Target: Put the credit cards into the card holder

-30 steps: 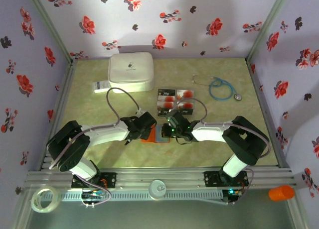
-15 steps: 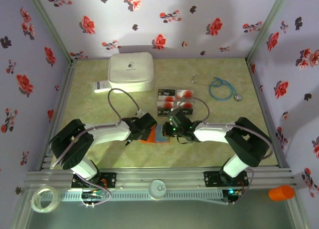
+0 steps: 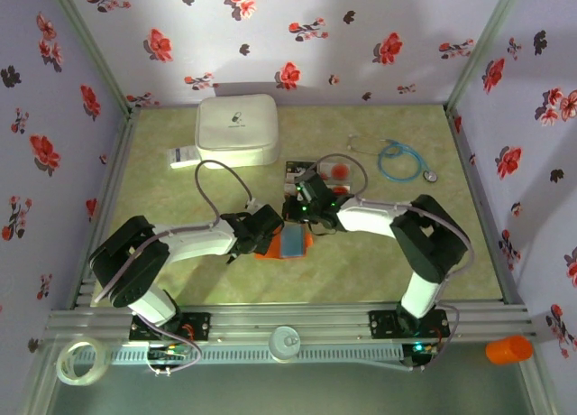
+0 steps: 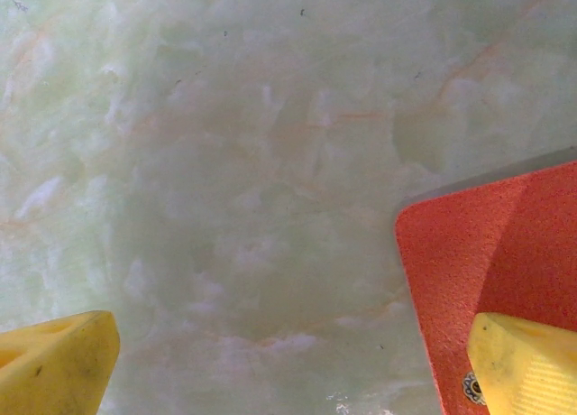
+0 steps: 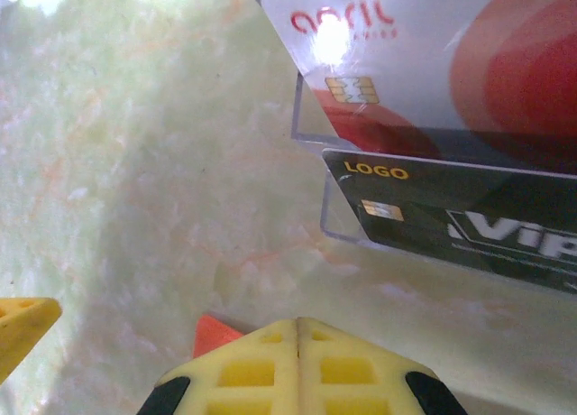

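Observation:
The card holder [image 3: 292,242] lies open on the table between the arms, orange-red with a bluish-grey inside. My left gripper [image 3: 268,235] is open at its left edge. In the left wrist view [image 4: 288,370] one yellow fingertip [image 4: 527,365] sits over the holder's orange cover [image 4: 487,253] and the other over bare table. My right gripper [image 3: 297,207] is shut and empty, just beyond the holder and beside the credit cards [image 3: 338,171], which its arm partly hides. The right wrist view shows its closed fingers [image 5: 297,361], a white-and-red card [image 5: 433,63], a black card [image 5: 451,221] and a holder corner [image 5: 215,336].
A big white rounded case [image 3: 237,129] and a white barcode label [image 3: 183,155] lie at the back left. A blue stethoscope [image 3: 401,160] lies at the back right. A tape roll [image 3: 79,361] and an orange cylinder [image 3: 508,349] sit off the front rail. Flowered walls close three sides.
My right gripper has moved from over the card holder away toward the credit cards, still shut. The holder's blue inside now shows. The left arm has barely moved.

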Motion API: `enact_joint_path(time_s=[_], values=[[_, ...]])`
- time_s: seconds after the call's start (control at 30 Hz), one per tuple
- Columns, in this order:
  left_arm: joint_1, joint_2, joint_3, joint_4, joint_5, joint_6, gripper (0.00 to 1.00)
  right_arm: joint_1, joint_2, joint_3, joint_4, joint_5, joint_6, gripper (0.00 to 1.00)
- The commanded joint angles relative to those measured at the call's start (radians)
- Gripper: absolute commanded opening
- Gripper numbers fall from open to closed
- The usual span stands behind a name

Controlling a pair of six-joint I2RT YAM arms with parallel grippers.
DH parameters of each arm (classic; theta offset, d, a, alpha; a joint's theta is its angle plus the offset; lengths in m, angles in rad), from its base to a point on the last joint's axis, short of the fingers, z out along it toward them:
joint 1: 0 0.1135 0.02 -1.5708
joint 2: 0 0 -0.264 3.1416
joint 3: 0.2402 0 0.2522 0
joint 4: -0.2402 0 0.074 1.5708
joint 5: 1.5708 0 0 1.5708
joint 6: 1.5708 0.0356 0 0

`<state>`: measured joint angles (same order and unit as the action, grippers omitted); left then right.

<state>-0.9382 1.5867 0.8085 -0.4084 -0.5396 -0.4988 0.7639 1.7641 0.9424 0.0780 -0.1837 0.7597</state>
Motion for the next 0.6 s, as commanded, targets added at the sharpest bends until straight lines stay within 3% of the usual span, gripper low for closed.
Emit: enact_joint_path(time_s=[0.0,0.27,0.57], values=[[-0.007,0.004,-0.003,-0.022,-0.028,-0.014,1.00,-0.002,0.051,0.042,0.017,-0.038,0.004,0.00],[-0.007,0.008,0.009,-0.027,-0.032,-0.007,1.00,-0.016,0.129,0.070,0.025,0.012,0.002,0.00],[-0.007,-0.005,0.011,-0.035,-0.033,-0.004,1.00,-0.097,0.126,0.054,0.016,0.050,-0.022,0.00]])
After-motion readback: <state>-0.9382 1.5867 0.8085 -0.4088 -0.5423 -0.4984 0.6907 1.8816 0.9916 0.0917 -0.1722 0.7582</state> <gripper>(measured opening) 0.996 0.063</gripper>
